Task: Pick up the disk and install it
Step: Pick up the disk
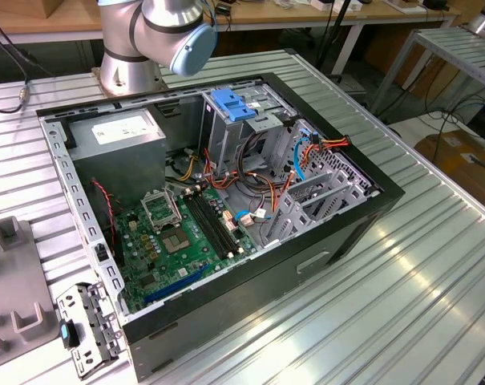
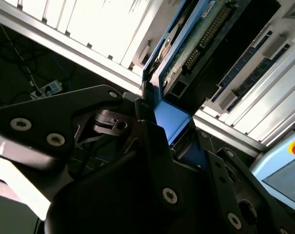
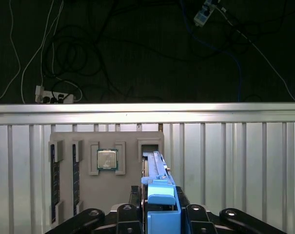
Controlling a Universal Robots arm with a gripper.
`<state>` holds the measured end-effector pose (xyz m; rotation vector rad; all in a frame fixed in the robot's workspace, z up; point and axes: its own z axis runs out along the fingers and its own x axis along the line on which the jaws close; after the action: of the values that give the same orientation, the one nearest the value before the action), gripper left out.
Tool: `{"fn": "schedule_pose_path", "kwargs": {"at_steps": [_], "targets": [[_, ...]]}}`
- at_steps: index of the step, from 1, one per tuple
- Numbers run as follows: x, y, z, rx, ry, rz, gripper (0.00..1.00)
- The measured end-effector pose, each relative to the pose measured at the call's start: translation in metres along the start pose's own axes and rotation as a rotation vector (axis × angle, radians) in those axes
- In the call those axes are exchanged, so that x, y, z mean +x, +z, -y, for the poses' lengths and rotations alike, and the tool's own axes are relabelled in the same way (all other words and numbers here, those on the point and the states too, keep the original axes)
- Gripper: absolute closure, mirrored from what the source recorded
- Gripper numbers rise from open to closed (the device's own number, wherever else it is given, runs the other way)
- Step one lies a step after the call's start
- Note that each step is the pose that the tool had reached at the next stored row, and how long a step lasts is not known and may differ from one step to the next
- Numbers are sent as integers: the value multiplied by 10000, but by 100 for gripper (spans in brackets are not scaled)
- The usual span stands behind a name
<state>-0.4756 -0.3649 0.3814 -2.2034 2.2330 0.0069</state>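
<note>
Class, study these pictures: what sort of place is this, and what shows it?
Probably a robotics lab bench for computer assembly: an open computer case with its motherboard lies on a ribbed metal table beside a robot arm, and the hand grips a disk above a grey parts tray holding a processor.

The exterior view is bright and even, lit from overhead. Broad glare streaks run across the ribbed table point(image 1: 434, 265) in the lower right of the frame, and the arm point(image 1: 166, 28) carries soft highlights. Inside the case point(image 1: 250, 273), the floor beside the power supply point(image 1: 118, 136) lies in shadow.

In the second wrist view the slats point(image 2: 88, 19) burn out to plain white, while the gripper point(image 2: 170, 122) is nearly black and soft, being so near the lens. The disk point(image 2: 196, 39) is well lit.

In the first wrist view the floor point(image 3: 137, 48) beyond the table is almost black. The edge rail point(image 3: 147, 113) shines as a pale band, and the disk's blue end glows.
</note>
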Motion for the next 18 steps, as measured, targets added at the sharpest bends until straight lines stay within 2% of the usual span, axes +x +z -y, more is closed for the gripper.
{"fn": "schedule_pose_path", "kwargs": {"at_steps": [18], "targets": [[0,-74,0,-4,0,-1,63]]}}
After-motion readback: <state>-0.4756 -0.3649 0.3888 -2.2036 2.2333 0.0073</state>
